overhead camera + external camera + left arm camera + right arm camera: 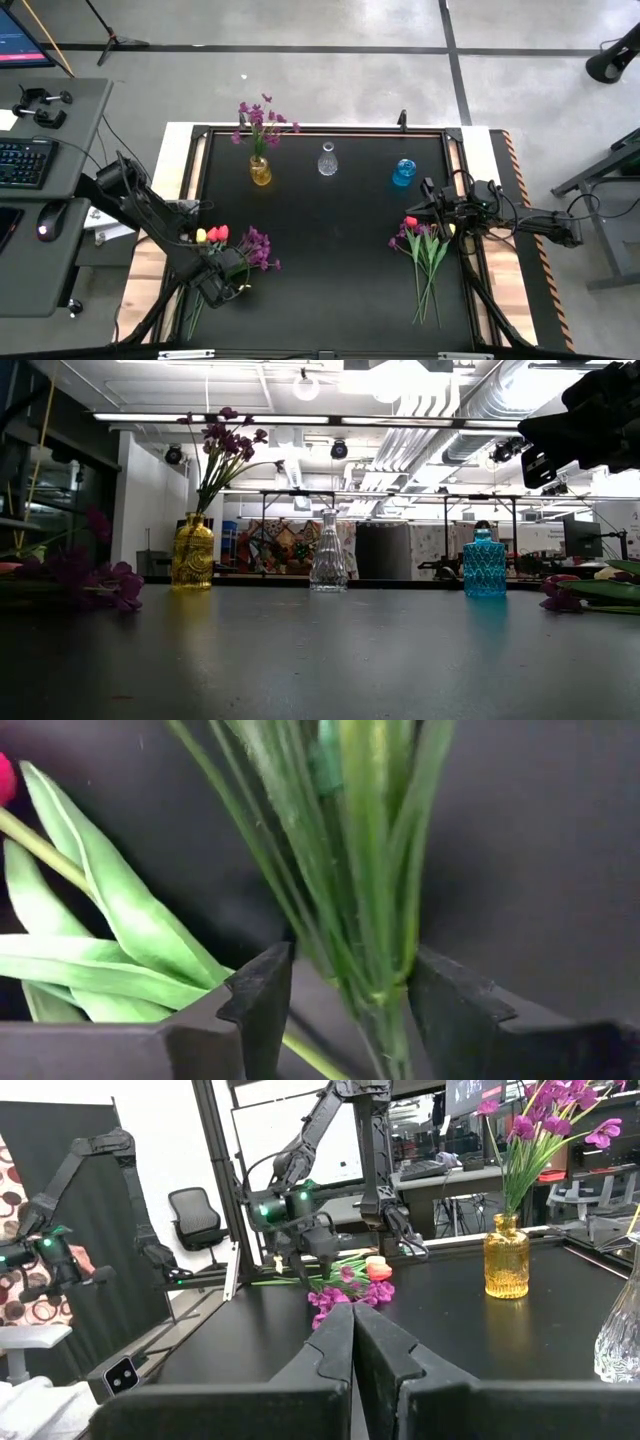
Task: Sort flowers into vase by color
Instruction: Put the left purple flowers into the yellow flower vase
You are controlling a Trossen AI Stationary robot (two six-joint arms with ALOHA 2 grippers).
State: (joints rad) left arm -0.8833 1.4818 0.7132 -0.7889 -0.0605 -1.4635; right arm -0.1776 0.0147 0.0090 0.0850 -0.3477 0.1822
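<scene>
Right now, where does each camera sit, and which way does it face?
High: overhead, looking down on the table and both arms.
Low: tabletop height, facing the yellow vase, clear vase and blue vase.
Left wrist: past the open left gripper straddling green stems.
Right wrist: past the shut right gripper toward the left arm.
Shared: the yellow vase.

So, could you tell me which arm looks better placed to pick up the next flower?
Probably the left: the left gripper is open around the purple flower's stems, while the right gripper is shut and holds nothing.
</scene>
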